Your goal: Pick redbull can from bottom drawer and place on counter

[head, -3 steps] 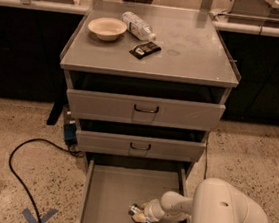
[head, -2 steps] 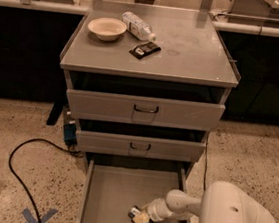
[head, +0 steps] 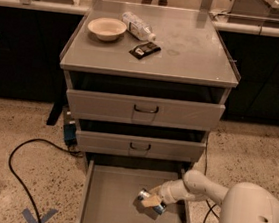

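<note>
The bottom drawer (head: pixel 113 211) is pulled open below the two upper drawers. The redbull can (head: pixel 148 200), silver and blue, lies tilted on its side just above the drawer floor, right of the middle. My gripper (head: pixel 152 200) reaches in from the right on a white arm and is closed around the can. The counter (head: pixel 186 53) is the flat grey top of the cabinet, above and behind.
On the counter stand a cream bowl (head: pixel 106 29), a lying clear plastic bottle (head: pixel 138 26) and a dark flat packet (head: pixel 145 50). A black cable (head: pixel 19 170) loops on the speckled floor at left. The white arm's bulky base (head: pixel 253 217) fills the lower right.
The gripper with the can has lifted a little and shifted up within the drawer; the arm has pulled back slightly to the right.
</note>
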`<state>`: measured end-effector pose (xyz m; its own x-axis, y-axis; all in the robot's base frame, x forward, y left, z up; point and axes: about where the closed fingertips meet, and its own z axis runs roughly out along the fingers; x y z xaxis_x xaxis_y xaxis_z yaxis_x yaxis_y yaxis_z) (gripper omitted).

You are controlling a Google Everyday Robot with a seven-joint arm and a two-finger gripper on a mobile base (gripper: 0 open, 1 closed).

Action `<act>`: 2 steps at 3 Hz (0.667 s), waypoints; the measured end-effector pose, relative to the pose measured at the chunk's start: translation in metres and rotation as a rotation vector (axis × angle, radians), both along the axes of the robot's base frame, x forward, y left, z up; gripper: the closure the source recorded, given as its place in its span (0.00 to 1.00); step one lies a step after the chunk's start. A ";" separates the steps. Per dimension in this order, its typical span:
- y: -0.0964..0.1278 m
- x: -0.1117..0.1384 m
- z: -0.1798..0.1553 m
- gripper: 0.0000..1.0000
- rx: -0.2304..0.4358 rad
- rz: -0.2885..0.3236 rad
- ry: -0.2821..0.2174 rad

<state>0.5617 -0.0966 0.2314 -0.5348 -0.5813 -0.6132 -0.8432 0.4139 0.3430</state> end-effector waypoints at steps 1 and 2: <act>0.001 0.025 0.075 1.00 0.022 0.074 -0.069; 0.003 0.049 0.171 1.00 0.054 0.150 -0.163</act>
